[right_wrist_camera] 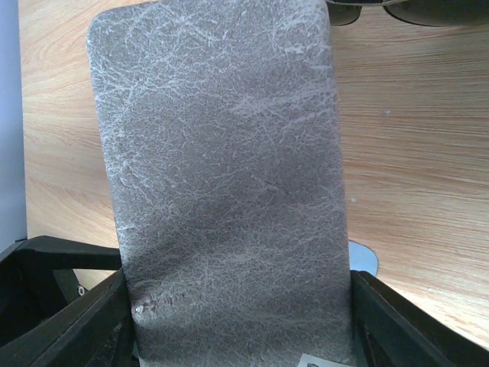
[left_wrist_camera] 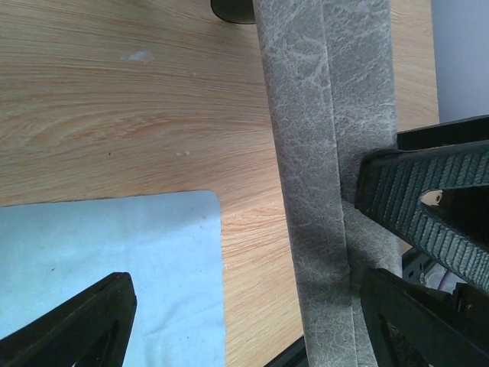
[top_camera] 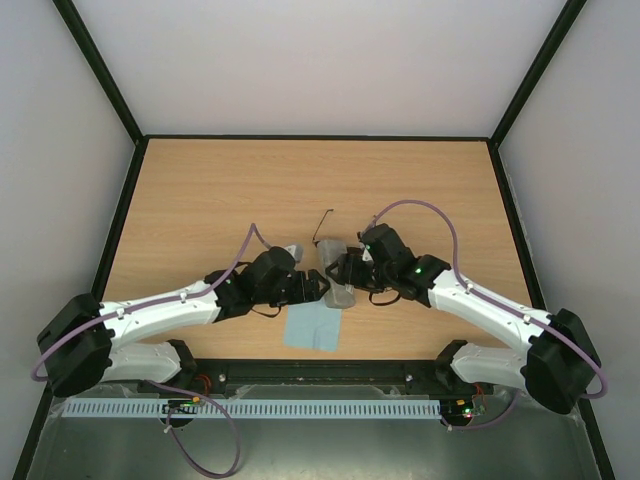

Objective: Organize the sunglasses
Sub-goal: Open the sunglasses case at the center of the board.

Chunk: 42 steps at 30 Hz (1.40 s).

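The sunglasses (top_camera: 323, 226) lie on the table just beyond the grippers; in the top view only a thin dark temple arm shows. Their dark lenses peek in at the top of the right wrist view (right_wrist_camera: 428, 9) and of the left wrist view (left_wrist_camera: 233, 9). My right gripper (right_wrist_camera: 237, 306) is shut on the grey case (right_wrist_camera: 221, 168), one finger on each long side. My left gripper (left_wrist_camera: 244, 306) stands open; the case (left_wrist_camera: 321, 153) lies against its right finger (left_wrist_camera: 412, 329), and its left finger (left_wrist_camera: 76, 332) hangs over the light blue cloth (left_wrist_camera: 114, 260).
The light blue cloth (top_camera: 312, 330) lies flat on the wooden table (top_camera: 200, 200) just in front of the two grippers. Black rails (top_camera: 120, 220) edge the table at the left, back and right. Purple cables loop off both arms.
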{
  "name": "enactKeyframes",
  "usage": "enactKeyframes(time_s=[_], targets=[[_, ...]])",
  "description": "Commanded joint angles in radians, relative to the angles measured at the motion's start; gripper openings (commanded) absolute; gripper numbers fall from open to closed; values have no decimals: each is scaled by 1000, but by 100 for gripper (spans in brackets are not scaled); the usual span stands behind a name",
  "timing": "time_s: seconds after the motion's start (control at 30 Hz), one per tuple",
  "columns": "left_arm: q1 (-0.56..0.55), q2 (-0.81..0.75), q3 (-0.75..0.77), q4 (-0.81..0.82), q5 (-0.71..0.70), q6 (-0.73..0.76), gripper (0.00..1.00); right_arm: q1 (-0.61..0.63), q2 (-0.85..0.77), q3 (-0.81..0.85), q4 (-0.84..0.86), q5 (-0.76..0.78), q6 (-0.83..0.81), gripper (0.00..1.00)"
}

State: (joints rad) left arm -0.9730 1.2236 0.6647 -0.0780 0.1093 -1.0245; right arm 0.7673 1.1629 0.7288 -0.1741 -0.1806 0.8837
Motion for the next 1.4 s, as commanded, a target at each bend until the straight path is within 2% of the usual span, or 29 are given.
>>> enactKeyframes(time_s=[0.0, 0.33, 1.0, 1.37], targets=[[-7, 20, 18, 33, -31, -10, 82, 12, -41, 37, 31, -46, 22, 26], [-4, -4, -30, 4, -76, -24, 76, 11, -132, 37, 25, -95, 41, 22], [72, -24, -99, 2, -74, -1, 76, 11, -174, 45, 36, -183, 55, 19], [111, -111, -88, -71, -75, 12, 80, 12, -202, 23, -17, -124, 31, 19]])
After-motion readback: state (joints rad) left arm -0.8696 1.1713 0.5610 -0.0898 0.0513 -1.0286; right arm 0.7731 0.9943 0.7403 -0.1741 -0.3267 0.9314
